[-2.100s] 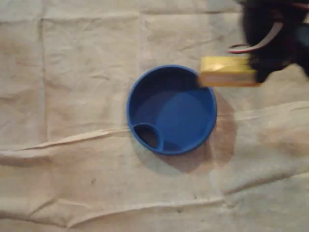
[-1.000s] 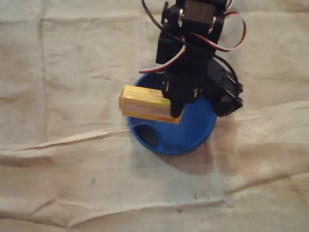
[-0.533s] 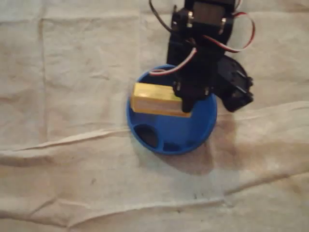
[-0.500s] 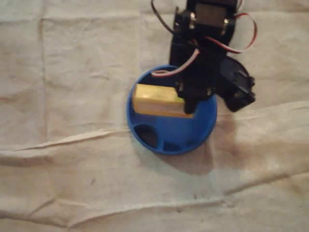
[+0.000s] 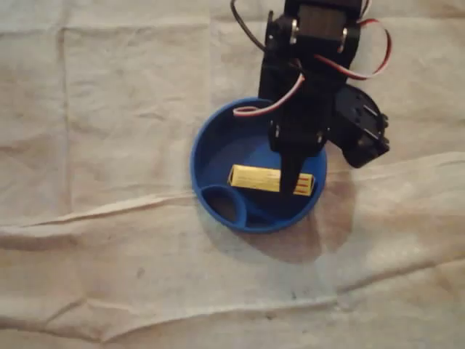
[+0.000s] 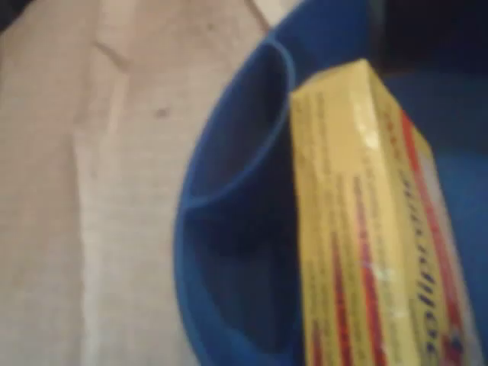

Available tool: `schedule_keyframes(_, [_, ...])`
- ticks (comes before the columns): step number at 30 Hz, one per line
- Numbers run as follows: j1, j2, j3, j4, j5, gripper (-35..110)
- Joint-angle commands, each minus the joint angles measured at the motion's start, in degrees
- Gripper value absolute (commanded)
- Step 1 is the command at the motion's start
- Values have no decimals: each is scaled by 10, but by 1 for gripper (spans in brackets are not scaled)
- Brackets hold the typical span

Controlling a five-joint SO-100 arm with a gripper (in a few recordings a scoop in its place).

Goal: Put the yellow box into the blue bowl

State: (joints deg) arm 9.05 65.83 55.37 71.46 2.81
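Overhead view puts the gripper [image 5: 293,173] over the right end of the box [image 5: 254,177], one dark finger crossing it; whether the jaws are clamped on it or apart I cannot tell. The box lies inside the bowl [image 5: 205,142], in the main well beside the small pocket [image 5: 222,204], near the tabletop's [image 5: 109,276] middle. Placement looks done; only release and retreat seem left.

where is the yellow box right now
In the overhead view the yellow box is inside the blue bowl, toward its lower right, beside the small inner pocket, with the gripper over its right part.
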Motion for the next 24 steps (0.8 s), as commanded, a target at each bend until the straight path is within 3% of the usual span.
schedule_keyframes(1, [1,40,-27,3,-2,22])
schedule_keyframes(8, [-6,120,-18,3,-2,-2])
schedule_keyframes(15, [-5,193,-18,31,-1,0])
schedule_keyframes(24, [-21,329,-18,237,-4,0])
